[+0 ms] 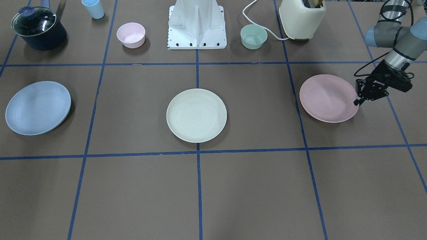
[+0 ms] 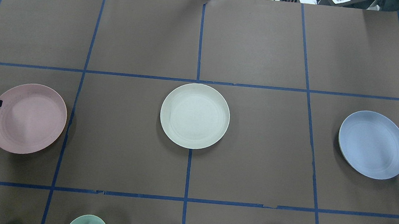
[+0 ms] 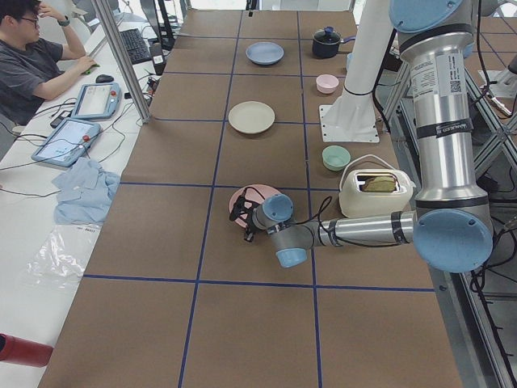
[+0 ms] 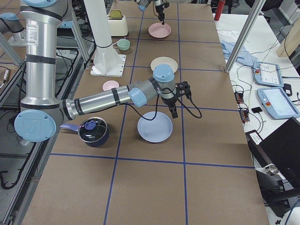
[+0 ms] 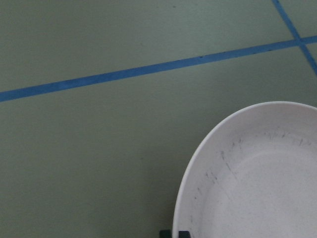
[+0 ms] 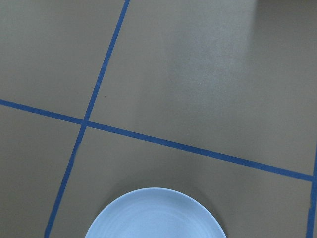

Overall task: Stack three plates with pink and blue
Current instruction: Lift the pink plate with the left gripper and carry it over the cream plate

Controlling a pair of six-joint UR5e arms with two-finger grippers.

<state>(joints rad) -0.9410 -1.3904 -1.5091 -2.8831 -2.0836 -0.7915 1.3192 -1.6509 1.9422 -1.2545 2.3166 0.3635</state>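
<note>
Step in hand: pickup of the pink plate (image 2: 27, 118), opening move of the stack; no plate stacked yet.

At the left fingers (image 1: 357, 101): pink plate's outer rim right at the tips, rest of the plate stretching away from them toward the middle of the table (image 2: 251, 174). Opening of the left fingers: nearly shut; only two dark tips at the rim in the wrist view, grip unconfirmed.

Between both sets of fingers, well apart from each: cream plate (image 2: 194, 116), flat on the table.

Below the right fingers (image 4: 174, 111), roughly at its edge: blue plate (image 2: 373, 145), not touching; fingers raised above it. Opening of the right fingers: fully open.

Next move, by judgement: confirm closure on the pink rim, lift clear of the table, carry toward the cream plate, lower centred on it. Keep level; thin rim hold likely to slip.
</note>
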